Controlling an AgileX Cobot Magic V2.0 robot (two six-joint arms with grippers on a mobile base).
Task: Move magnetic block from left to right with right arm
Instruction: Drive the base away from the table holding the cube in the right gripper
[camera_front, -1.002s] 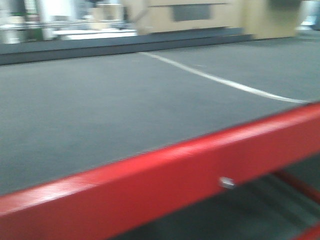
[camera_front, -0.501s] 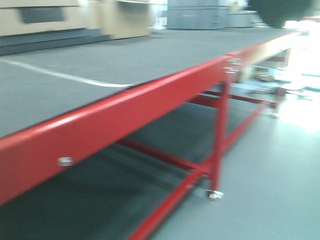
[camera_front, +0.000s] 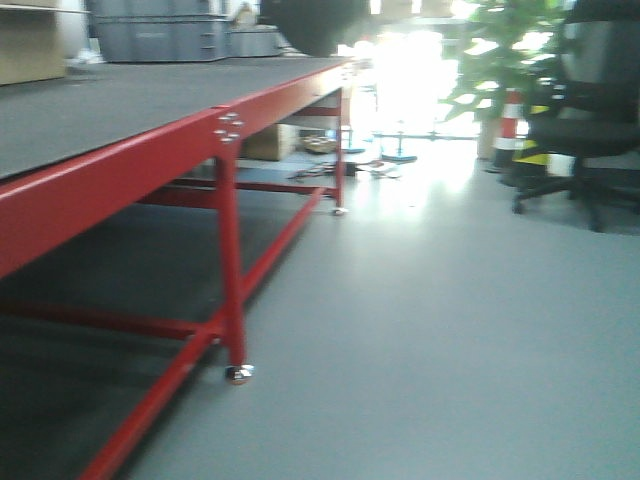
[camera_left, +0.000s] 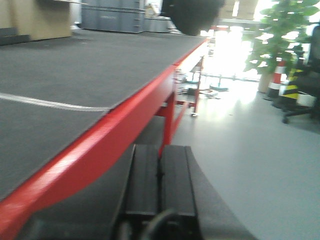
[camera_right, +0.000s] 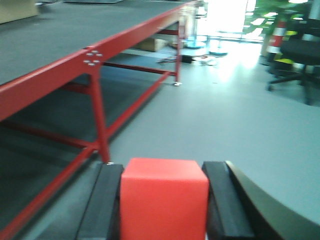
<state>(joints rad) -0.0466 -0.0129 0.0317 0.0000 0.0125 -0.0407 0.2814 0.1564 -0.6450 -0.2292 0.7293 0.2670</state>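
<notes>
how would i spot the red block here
In the right wrist view, go from the long red table down to the right claw at the bottom edge. The block is the plain red cube between its black fingers.

Front view looks low along the table's (camera_front: 110, 185) red edge; wrist views, close behind left gripper (camera_left: 160, 152) and right gripper (camera_right: 164, 170), share it.

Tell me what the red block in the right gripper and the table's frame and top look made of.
Magnetic block: smooth, matte red faces with crisp edges, likely plastic; the magnet isn't visible. Table frame: glossy red-painted metal, judging by highlights, bolt heads and a caster. Table top: dark grey, dull, felt-like or rubbery mat; blur leaves it open.
</notes>
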